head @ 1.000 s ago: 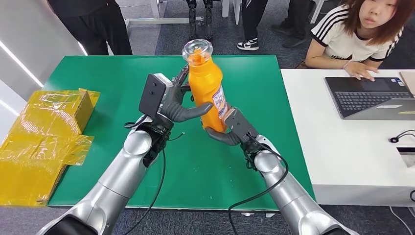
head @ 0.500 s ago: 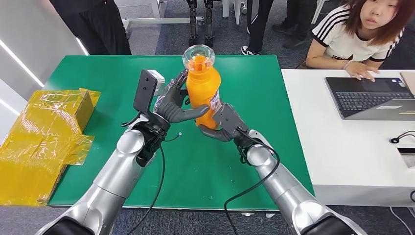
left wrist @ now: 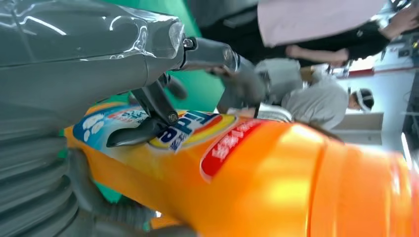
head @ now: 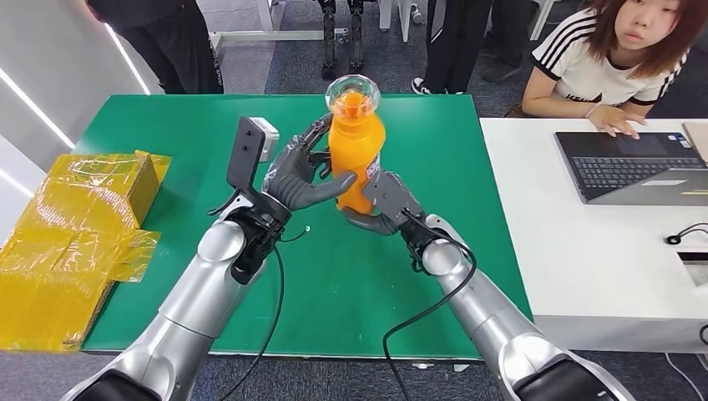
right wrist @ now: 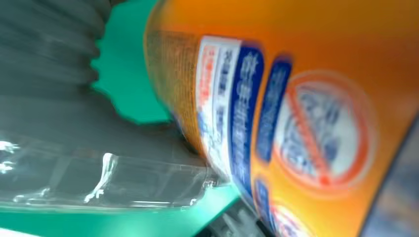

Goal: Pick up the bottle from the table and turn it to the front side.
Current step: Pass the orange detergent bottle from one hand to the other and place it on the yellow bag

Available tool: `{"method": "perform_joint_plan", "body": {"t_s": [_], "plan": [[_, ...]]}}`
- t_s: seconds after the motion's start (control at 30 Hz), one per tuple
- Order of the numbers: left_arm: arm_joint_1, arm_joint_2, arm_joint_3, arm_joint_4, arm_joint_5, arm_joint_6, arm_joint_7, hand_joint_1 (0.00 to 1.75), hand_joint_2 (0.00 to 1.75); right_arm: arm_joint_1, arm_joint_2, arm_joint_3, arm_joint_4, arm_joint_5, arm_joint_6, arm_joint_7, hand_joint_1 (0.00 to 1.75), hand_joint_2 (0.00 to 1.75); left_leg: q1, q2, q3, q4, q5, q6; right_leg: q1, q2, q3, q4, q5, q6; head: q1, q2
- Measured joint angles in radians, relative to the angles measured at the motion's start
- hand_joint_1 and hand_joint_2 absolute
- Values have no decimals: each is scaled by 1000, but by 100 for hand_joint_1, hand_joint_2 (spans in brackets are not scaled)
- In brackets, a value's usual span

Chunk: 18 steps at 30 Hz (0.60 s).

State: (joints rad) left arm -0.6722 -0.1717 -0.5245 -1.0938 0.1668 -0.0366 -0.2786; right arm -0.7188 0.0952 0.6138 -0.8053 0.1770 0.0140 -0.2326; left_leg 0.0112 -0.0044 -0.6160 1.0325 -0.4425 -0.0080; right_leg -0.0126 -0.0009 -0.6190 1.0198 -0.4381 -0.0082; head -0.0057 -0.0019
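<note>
An orange detergent bottle (head: 354, 150) with a clear cap stands upright in the air above the green table (head: 167, 125), held between both hands. My left hand (head: 300, 177) grips its side, thumb across the front and fingers behind. My right hand (head: 380, 205) holds the lower part from the right. The left wrist view shows the bottle (left wrist: 257, 173) with its blue, yellow and red label under my left hand's fingers (left wrist: 143, 133). In the right wrist view the bottle (right wrist: 296, 98) is close and blurred, its blue and white label facing the camera.
A yellow wrapped box (head: 75, 225) lies at the table's left edge. A white table (head: 584, 276) to the right carries a laptop (head: 634, 163), with a seated person (head: 618, 58) behind it. Other people stand beyond the far edge.
Both hands have carried the bottle slightly away from me; its label has turned further from the head view. The right hand has shifted left under the bottle.
</note>
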Motion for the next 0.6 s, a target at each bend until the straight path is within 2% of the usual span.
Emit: {"method": "perform_joint_plan", "body": {"t_s": [0.03, 0.07, 0.17, 0.2, 0.27, 0.43, 0.6], "plan": [[1, -2, -1, -2, -25, 21, -9, 172, 175, -1, 0, 0, 1, 1, 0, 3, 175, 175, 0, 0, 0, 0, 0, 0, 0, 0, 0, 0, 0, 0, 0, 0], [3, -4, -2, -4, -48, 41, -17, 157, 175, -2, 0, 0, 1, 1, 0, 5, 175, 175, 0, 0, 0, 0, 0, 0, 0, 0, 0, 0, 0, 0, 0, 0], [6, -12, -6, -9, -97, 85, -33, 37, 175, -3, 2, -1, 1, 1, 1, 8, 175, 175, 0, 0, 0, 0, 0, 0, 0, 0, 0, 0, 0, 0, 0, 0], [7, -15, -7, -10, -106, 95, -35, 9, 175, -3, 3, -1, 1, 0, 3, 8, 175, 175, 0, 0, 0, 0, 0, 0, 0, 0, 0, 0, 0, 0, 0, 0], [9, -20, -10, -14, -125, 117, -37, 0, 175, -3, 7, -2, 1, 0, 11, 12, 175, 175, 0, 0, 0, 0, 0, 0, 0, 0, 0, 0, 0, 0, 0, 0], [11, -29, -11, -25, -206, 179, -45, 0, 175, -1, 15, -1, -7, 0, 46, 35, 175, 175, 0, 0, 0, 0, 0, 0, 0, 0, 0, 0, 0, 0, 0, 0], [11, -32, -11, -29, -221, 188, -45, 0, 175, 0, 16, -1, -13, 2, 50, 39, 175, 175, 0, 0, 0, 0, 0, 0, 0, 0, 0, 0, 0, 0, 0, 0]]}}
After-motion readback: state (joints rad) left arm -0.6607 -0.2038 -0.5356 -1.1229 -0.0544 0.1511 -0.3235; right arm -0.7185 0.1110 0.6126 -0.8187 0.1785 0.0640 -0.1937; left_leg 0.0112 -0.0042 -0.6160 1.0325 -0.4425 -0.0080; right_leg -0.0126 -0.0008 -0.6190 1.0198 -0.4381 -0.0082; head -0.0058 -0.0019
